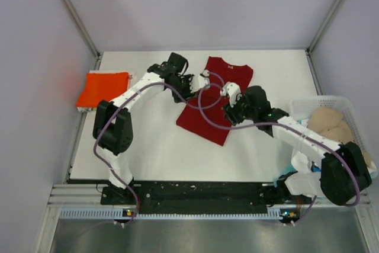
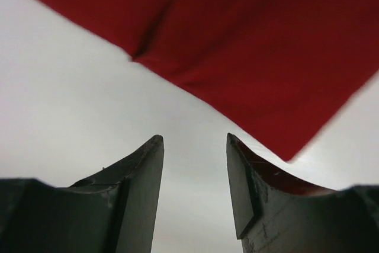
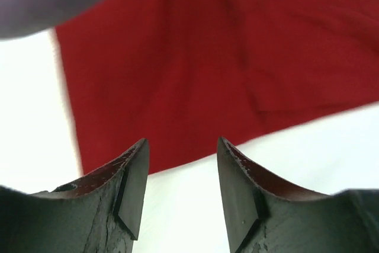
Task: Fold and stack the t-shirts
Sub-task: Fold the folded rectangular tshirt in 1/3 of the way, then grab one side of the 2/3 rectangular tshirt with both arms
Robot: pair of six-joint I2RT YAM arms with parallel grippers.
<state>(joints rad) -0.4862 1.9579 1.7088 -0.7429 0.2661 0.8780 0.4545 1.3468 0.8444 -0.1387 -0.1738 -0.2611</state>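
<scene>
Left arm (image 1: 133, 90): elbow raised above its base, forearm angled forward and inward toward the centre.
Left gripper (image 2: 192, 143): tilted downward, its two dark fingers parted.
Right arm (image 1: 302, 134): folded low, forearm stretched inward.
Right gripper (image 3: 180, 146): tilted downward, fingers parted, near the left one.

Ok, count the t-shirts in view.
3: the dark red shirt mid-table, the orange-red shirt folded at the left edge, the beige shirt in the basket; more may hide there.
</scene>
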